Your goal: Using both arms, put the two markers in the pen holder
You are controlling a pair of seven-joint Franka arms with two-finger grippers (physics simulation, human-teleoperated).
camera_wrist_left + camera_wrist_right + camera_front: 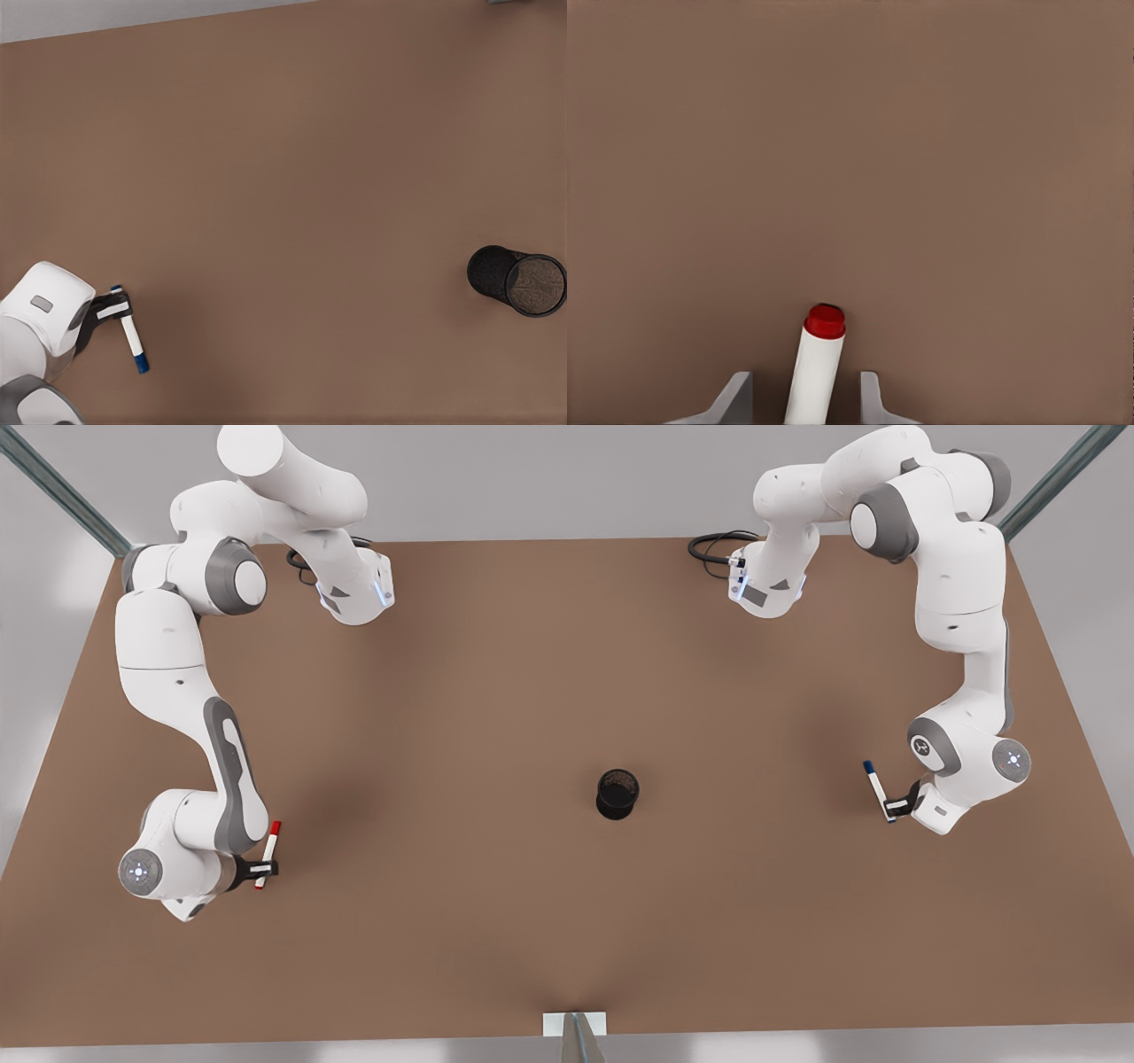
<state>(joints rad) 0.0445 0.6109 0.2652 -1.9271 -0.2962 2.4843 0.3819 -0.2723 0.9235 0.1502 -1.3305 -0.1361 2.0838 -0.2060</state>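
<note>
Both markers are pinched crosswise, the red marker [268,855] in the right tool [263,865] at the front view's left, the blue marker [877,788] in the left tool [895,808] at its right, with the pen holder [617,794] upright on the table [532,646] between them, somewhat nearer the left tool.

A wide brown tabletop [532,691] fills most of the front view, plain and matte, with soft blurred shadows lying on it at the left and right sides. Behind it, along the top of the frame, runs a pale grey wall [549,478], and two slanted grey metal bars [62,491] cross the upper left and upper right corners. At the bottom centre, a small white bracket [574,1024] sits on the table's near edge.
</note>
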